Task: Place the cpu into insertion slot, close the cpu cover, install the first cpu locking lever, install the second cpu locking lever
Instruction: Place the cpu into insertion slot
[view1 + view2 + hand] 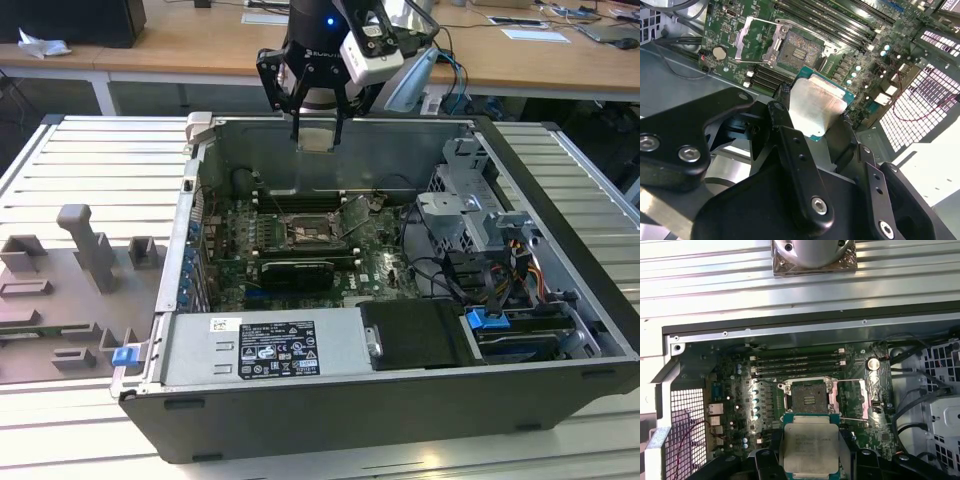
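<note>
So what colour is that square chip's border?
Teal-green, framing the silver-faced square chip; see second wrist view.

A pale ribbed metal desk [90, 160] fills the foreground. Beyond its far edge stand light wooden desks [200, 45] carrying white papers [535, 34] and a black box [90, 22].

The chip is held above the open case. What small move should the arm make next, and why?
Probably lower the cpu towards the insertion slot, lining it up first. The jaws grip the cpu above the motherboard, the slot lies bare, and the cpu cover is swung open beside it.
</note>
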You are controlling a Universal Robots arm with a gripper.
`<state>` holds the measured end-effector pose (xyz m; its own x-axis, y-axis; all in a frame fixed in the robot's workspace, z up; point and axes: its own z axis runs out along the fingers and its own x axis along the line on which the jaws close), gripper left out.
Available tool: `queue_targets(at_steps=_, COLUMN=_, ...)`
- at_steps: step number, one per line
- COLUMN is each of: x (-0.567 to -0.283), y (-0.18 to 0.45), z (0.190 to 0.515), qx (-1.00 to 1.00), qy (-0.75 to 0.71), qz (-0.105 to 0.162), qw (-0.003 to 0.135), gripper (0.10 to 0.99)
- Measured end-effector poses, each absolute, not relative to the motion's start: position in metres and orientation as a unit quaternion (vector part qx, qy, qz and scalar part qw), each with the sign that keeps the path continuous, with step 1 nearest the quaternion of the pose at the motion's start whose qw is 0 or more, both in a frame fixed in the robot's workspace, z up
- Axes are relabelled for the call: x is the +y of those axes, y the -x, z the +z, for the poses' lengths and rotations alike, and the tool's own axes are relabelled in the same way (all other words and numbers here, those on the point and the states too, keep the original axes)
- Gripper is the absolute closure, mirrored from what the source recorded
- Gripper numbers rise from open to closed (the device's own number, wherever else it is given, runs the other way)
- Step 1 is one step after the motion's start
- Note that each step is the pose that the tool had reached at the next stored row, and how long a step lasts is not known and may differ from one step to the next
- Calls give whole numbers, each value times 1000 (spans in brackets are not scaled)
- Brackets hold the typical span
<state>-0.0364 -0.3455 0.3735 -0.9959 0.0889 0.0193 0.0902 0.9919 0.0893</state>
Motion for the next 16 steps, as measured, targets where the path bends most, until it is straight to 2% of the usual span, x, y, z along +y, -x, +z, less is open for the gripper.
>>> queue_targets(at_steps=16, x=-346, y=36, z=372, qx=-998, qy=50, qz=-45, qw=7, gripper=553)
